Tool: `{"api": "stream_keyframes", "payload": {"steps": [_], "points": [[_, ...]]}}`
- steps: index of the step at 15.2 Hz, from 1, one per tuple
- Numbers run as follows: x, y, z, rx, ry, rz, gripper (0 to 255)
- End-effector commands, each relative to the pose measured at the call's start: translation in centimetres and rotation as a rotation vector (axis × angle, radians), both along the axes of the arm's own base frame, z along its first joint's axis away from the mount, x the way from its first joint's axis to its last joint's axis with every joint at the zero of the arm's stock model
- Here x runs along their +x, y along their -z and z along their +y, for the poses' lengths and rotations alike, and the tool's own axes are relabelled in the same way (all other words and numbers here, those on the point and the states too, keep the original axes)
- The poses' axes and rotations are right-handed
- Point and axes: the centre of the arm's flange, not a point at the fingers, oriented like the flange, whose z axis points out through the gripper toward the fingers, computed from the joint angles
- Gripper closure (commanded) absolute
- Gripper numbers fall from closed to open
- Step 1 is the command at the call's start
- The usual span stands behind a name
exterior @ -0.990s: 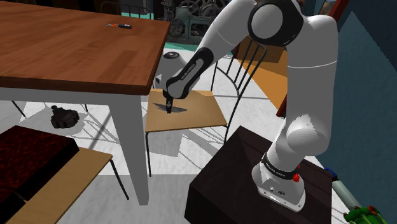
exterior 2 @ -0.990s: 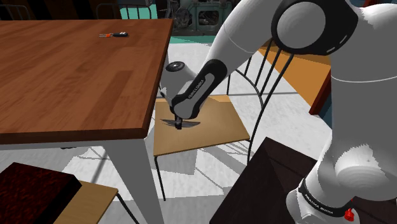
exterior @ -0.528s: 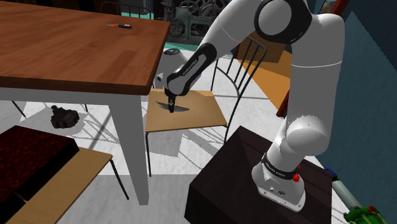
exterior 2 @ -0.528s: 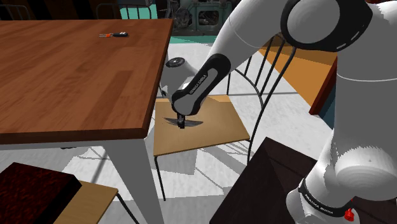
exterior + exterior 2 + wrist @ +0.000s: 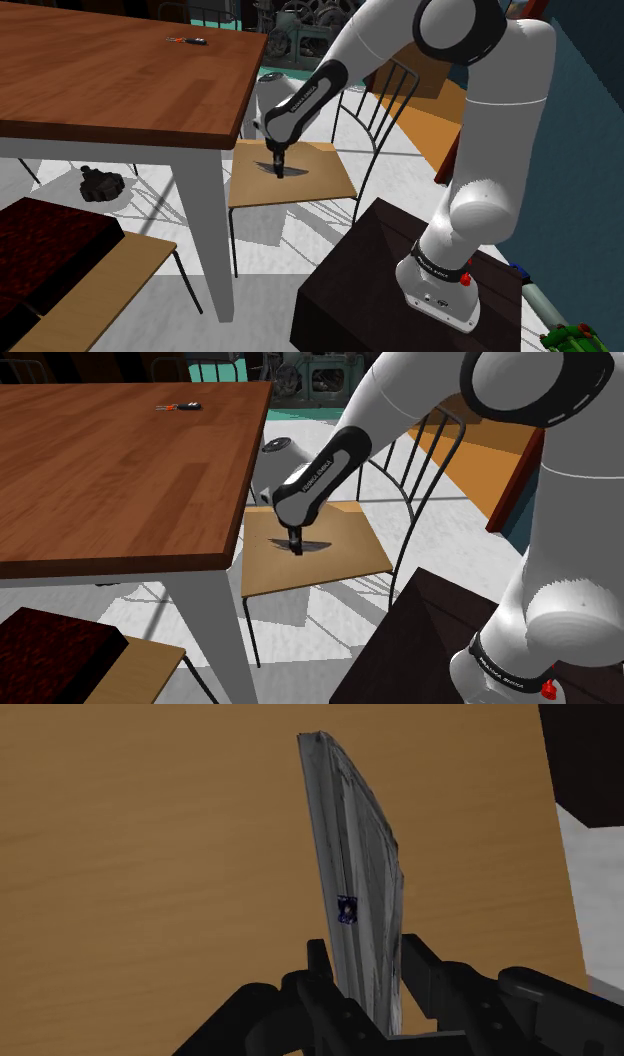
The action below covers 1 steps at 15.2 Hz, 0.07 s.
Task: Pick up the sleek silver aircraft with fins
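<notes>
Over the tan chair seat (image 5: pixel 315 188), at about 5 o'clock from the brown counter (image 5: pixel 100 80) in the shoulder view, the black claw (image 5: pixel 277 170) points straight down from the white arm (image 5: pixel 480 130). Its two fingers are pinching the grey aircraft (image 5: pixel 355 874) near its middle, one finger on each flat side. The body lies roughly level across the claw, with a small blue mark on its skin.

Gripping across the thin direction looks sensible. The flat faces give the fingers broad contact, and the long body sticks out sideways on both sides of them.

The dark lens-shaped patch at the claw is the aircraft itself, between the fingers. Whether the aircraft touches the wood cannot be told.

I judge the grasp made and the lift the step in hand. A straight rise would suit, since the counter's edge is near at 9 o'clock and the wire chair back (image 5: pixel 385 105) at 3 o'clock.
</notes>
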Motion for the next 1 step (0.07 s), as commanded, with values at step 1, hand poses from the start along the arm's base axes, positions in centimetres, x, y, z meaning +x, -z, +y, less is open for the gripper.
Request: {"api": "stream_keyframes", "payload": {"steps": [1], "points": [[2.82,-5.19,0.96,0.027,-0.002,-0.164,255]]}}
